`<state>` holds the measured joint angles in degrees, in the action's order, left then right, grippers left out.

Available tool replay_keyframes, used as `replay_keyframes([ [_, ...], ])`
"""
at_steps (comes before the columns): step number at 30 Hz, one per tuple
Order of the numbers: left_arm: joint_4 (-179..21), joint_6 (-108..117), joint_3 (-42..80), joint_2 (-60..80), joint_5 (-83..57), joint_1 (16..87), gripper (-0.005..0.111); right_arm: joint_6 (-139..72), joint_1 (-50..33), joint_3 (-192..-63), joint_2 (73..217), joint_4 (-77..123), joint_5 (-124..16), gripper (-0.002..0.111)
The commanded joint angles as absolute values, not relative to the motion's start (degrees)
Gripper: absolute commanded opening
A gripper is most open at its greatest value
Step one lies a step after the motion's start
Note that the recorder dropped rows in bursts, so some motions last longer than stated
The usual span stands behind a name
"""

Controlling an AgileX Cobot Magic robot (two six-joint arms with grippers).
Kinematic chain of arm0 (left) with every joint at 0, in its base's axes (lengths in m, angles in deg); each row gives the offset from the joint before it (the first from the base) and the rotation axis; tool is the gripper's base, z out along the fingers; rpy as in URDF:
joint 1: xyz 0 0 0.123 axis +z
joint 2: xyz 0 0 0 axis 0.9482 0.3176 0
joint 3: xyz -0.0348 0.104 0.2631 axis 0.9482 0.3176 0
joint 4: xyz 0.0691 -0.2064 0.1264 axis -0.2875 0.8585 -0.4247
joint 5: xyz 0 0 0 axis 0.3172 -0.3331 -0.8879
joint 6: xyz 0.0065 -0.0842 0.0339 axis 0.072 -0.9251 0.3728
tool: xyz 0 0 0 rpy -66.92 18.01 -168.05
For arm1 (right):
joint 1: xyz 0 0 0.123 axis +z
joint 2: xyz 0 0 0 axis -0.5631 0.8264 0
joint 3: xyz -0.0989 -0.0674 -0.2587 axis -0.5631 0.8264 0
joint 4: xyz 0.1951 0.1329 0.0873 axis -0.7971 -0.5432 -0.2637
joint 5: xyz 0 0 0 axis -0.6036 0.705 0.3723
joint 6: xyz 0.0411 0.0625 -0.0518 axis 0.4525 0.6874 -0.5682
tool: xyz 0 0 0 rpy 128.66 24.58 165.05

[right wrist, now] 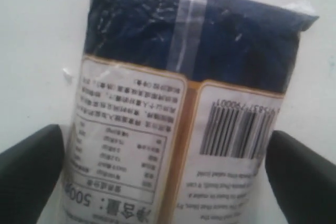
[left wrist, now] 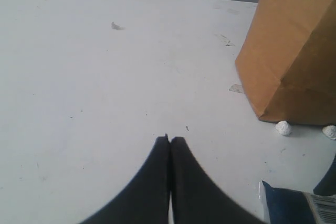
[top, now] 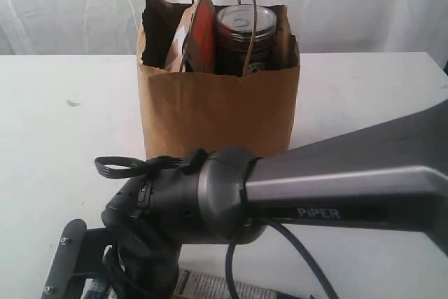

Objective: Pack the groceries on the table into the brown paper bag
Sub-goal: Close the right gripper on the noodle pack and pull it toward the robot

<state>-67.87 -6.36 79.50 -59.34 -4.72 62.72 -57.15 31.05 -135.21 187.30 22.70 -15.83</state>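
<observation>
From my seat, the white table (top: 63, 145) fills the exterior view edge to edge. The right arm (top: 336, 187) comes next in bulk, crossing the lower half of the frame from the right. Behind it, at upper centre, the brown paper bag (top: 217, 113) stands upright on the table. A dark can (top: 245, 29) and a brown pouch with orange strip (top: 203, 33) show above its ragged rim, the pouch left of the can.

The long dark-blue packet (right wrist: 184, 103) lies flat on the table, label side up, at the bottom edge of the exterior view. The right gripper (right wrist: 168, 174) hangs over it with its fingers spread wide, one on each side — I cannot tell whether they touch it.

The left gripper (left wrist: 169, 142) is clenched on nothing above bare table. Two small white crumbs (left wrist: 283, 128) lie at the bag's base.
</observation>
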Motion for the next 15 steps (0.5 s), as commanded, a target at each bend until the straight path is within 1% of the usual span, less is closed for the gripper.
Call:
replay_keyframes([
  [1,-67.55,-6.59,79.72,-59.58,-4.78,62.78,0.0,-56.44,31.33,-135.28,188.34,23.57,-14.8,0.094],
  [3,-67.55,-6.59,79.72,-59.58,-4.78,62.78,0.0,-56.44,31.33,-135.28,188.37,23.33,-14.24,0.085],
  [4,-67.55,-6.59,79.72,-59.58,-4.78,62.78,0.0,-56.28,31.33,-135.28,188.37,23.33,-14.24,0.077],
  [6,-67.55,-6.59,79.72,-59.58,-4.78,62.78,0.0,-55.85,31.33,-135.28,188.37,23.33,-14.24,0.058],
  [9,-67.55,-6.59,79.72,-59.58,-4.78,62.78,0.0,-55.85,31.33,-135.28,188.37,23.33,-15.33,0.024],
  [12,-67.55,-6.59,79.72,-59.58,-4.78,62.78,0.0,-54.9,31.33,-135.85,188.37,23.33,-16.73,0.0],
  [15,-67.55,-6.59,79.72,-59.58,-4.78,62.78,0.0,-52.38,31.33,-137.5,188.06,23.21,-16.4,0.0],
])
